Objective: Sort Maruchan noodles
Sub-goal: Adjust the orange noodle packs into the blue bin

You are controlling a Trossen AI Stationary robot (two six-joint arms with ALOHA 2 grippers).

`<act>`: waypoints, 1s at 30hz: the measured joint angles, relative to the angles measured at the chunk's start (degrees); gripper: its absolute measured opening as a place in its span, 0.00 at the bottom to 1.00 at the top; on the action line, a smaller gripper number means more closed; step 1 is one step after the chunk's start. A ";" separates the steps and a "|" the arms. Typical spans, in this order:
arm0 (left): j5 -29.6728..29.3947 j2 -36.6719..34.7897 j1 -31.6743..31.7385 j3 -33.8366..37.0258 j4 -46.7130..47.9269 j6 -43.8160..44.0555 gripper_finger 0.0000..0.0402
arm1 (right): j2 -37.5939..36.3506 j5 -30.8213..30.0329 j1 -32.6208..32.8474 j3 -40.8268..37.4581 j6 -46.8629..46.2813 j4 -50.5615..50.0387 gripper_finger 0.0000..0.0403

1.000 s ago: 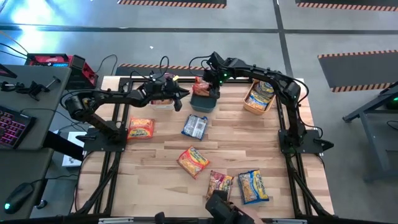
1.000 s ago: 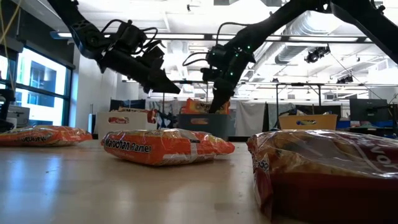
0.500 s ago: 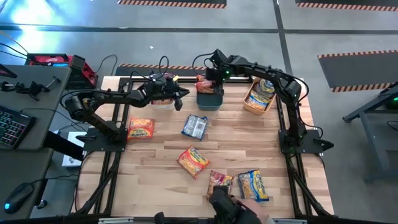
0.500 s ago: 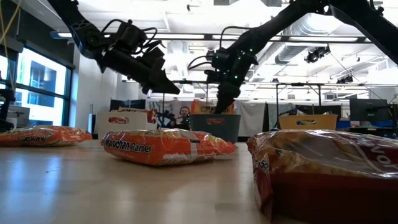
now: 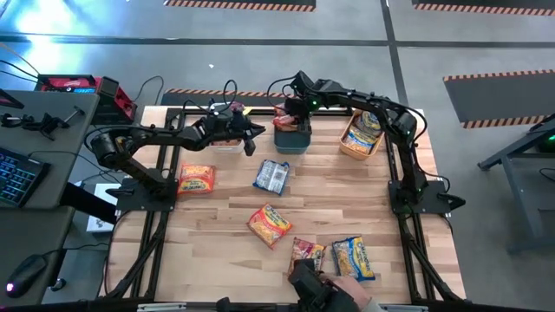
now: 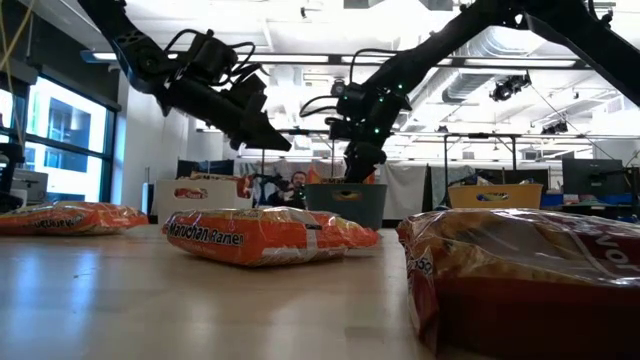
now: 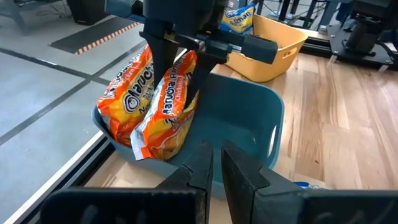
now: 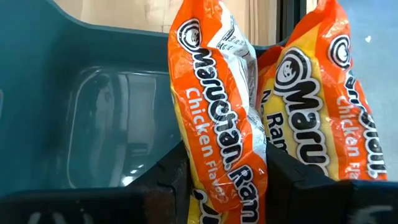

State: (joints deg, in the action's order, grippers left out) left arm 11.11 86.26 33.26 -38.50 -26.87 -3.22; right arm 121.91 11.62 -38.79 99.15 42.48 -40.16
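Right arm: I see it reaching over the far edge, right gripper [image 8: 225, 177] part open around an orange crinkly plastic Maruchan packet [image 8: 222, 106] standing inside the teal plastic bin [image 7: 249, 124].
Bin room: a second orange packet [image 7: 127, 93] leans just beside the first one; the bin's other half is bare.
Left arm: I have the left gripper [image 7: 213, 163] raised just beside the bin, fingers pressed together, holding nothing.

Both arms were matte black, jointed tube links with loose black cables looped along them. Right tool [image 7: 180, 46] had two flat dark fingers on a blocky black housing; small green lights glowed just behind it.
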 joint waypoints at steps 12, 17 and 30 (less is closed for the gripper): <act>-0.01 0.02 0.00 0.00 0.03 0.02 0.05 | 0.16 -8.03 1.68 -0.01 0.04 1.66 0.49; 0.01 0.02 0.00 0.00 0.04 0.03 0.05 | 0.00 -9.66 2.47 0.73 0.06 1.57 0.61; 0.05 0.02 0.00 0.00 0.10 0.02 0.05 | -0.39 -9.89 2.49 7.14 -0.08 -1.45 0.64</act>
State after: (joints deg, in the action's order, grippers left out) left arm 11.16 86.28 33.26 -38.50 -26.76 -3.20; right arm 121.51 1.73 -36.30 106.29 42.40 -41.61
